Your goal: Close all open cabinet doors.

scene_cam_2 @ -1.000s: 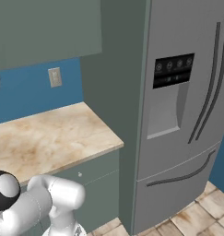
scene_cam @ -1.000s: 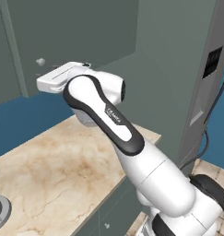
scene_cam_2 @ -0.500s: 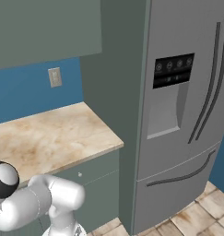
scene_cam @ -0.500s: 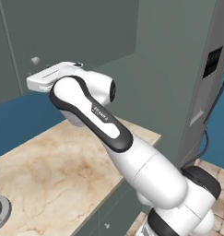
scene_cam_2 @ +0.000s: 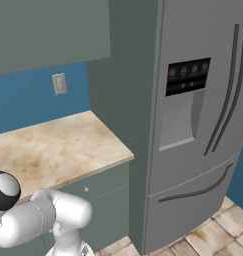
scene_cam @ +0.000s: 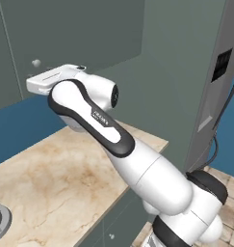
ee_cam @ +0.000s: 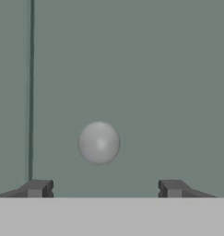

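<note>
Since a second ago our arm has swung left toward the door (scene_cam: 70, 34) above the table (scene_cam: 56, 178). Jaws wide, knob (ee_cam: 99, 142) between. Rigid, light panel; we'd push near the knob.

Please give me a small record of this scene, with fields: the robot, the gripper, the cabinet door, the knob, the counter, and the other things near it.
robot: white arm reaching up and left toward the upper cabinets
gripper: open, fingers wide apart, pointed straight at the door
cabinet door: grey-green flat panel facing the hand; a vertical seam runs near its left side in the hand view
knob: round, pale, between the two fingertips in the hand view, not gripped
counter: beige marble top, under the cabinets
wall: blue, with an outlet
fridge: silver, right of the counter
</note>
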Motion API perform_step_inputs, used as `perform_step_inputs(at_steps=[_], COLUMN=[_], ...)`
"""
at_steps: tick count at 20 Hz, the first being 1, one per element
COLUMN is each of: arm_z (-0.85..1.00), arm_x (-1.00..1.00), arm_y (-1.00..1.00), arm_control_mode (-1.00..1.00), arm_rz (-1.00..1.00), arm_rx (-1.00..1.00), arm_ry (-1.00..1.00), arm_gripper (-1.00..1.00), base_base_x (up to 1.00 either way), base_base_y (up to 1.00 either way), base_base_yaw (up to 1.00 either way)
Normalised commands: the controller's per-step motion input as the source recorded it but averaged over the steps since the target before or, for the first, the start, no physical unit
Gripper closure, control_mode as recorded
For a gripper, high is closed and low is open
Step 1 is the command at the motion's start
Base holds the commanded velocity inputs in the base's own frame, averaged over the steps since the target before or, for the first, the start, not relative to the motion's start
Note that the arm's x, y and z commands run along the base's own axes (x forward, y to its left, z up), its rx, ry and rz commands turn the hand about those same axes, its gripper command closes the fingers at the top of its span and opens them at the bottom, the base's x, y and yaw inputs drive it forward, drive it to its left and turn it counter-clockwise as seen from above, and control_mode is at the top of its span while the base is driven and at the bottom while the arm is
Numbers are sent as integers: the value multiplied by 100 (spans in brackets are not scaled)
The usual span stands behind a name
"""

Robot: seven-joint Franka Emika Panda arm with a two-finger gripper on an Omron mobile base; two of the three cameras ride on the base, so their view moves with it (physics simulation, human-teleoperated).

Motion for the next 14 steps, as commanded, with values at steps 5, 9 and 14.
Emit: perform_step_inputs(at_steps=[5,9,14], arm_z=[0,-1,-12], arm_x=[11,13,27], arm_y=[15,25,33], arm_control_mode=[-100,-100,-100], arm_rz=[0,-1,-4], arm_rx=[-1,-3,-3], arm_ry=[0,0,0], arm_gripper=[-100,-100,-100], base_base_x=[0,0,0], base_base_y=[0,0,0], base_base_yaw=[0,0,0])
